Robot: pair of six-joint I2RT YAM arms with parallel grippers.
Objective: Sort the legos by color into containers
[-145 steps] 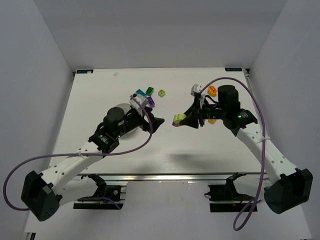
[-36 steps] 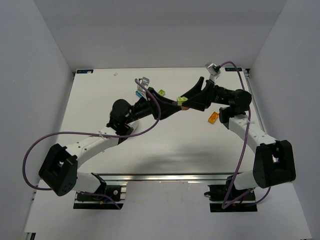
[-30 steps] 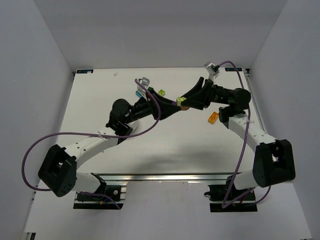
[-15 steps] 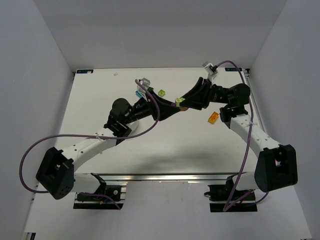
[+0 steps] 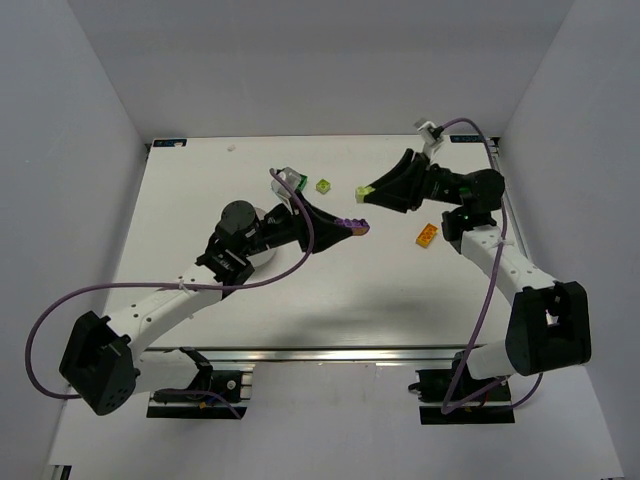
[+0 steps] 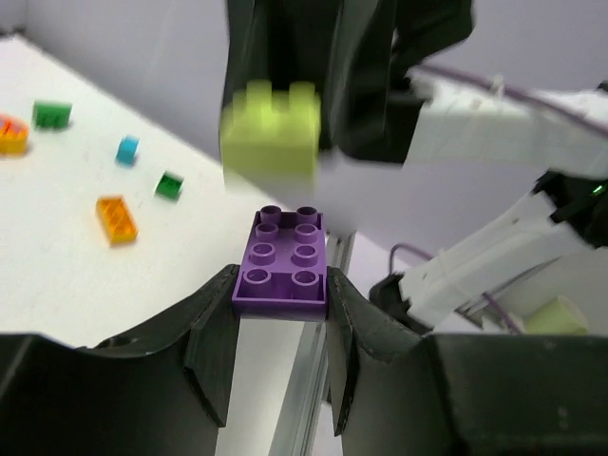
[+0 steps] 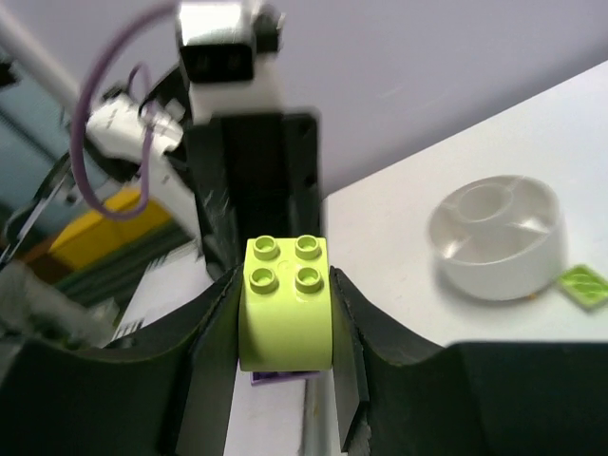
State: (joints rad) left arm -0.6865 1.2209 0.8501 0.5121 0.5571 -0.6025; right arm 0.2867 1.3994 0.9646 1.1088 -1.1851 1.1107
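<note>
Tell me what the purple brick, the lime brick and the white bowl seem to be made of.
The purple brick looks like moulded plastic: smooth, soft sheen, crisp round studs. The lime brick looks the same: even colour, rounded edges, satin surface. The white bowl is probably plastic too, smooth with thin straight dividers, though glazed ceramic cannot be ruled out.

readable text: none in any of the 3 views
left tag [image 5: 170, 142]: small strip at the far left corner of the surface [image 5: 400, 290], too small to read
right tag [image 5: 468, 139]: small strip at the far right corner, too small to read
purple brick [image 6: 282, 264]: stud tops in focus, lettering cannot be made out
lime brick [image 7: 285, 302]: stud tops too soft to read
</note>
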